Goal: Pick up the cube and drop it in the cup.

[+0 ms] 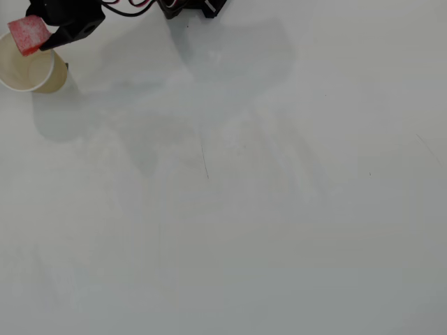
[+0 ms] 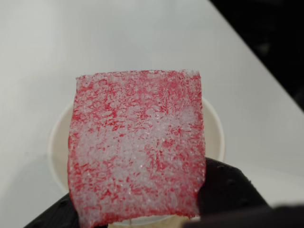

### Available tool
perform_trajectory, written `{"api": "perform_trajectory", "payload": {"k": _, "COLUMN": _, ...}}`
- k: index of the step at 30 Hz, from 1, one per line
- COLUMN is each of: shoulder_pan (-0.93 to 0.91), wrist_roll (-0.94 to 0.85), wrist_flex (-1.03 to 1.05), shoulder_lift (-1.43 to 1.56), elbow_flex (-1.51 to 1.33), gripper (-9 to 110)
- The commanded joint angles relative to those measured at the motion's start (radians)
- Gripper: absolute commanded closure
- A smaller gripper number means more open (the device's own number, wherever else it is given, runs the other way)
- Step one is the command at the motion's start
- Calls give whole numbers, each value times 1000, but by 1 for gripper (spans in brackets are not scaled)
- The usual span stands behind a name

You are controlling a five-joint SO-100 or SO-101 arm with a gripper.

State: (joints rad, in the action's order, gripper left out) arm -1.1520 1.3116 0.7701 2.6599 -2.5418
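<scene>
In the overhead view the red-pink speckled cube point(image 1: 28, 33) is held in my black gripper point(image 1: 36, 36) at the top left, above the near rim of the cream-white cup point(image 1: 24, 73). The cup stands upright on the white table. In the wrist view the cube point(image 2: 137, 147) fills the middle, gripped between the black fingers point(image 2: 223, 187) at the bottom, and the cup's round rim point(image 2: 213, 128) shows behind and below it. My gripper point(image 2: 137, 209) is shut on the cube.
The white table point(image 1: 244, 209) stretches wide to the right and front of the cup. The arm's black base and cables point(image 1: 188, 7) sit at the top edge. In the wrist view the table's edge point(image 2: 256, 61) runs diagonally at the right.
</scene>
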Motion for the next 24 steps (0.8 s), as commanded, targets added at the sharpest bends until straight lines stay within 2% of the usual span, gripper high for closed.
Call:
{"api": "perform_trajectory", "payload": {"k": 1, "shoulder_pan": 14, "wrist_roll": -9, "wrist_flex": -48, "shoulder_lift": -29, "elbow_flex": 120, "gripper": 102}}
{"api": "perform_trajectory", "payload": {"k": 24, "shoulder_pan": 31, "wrist_roll": -9, "wrist_flex": -74, "shoulder_lift": -264, "elbow_flex": 350, "gripper": 102}}
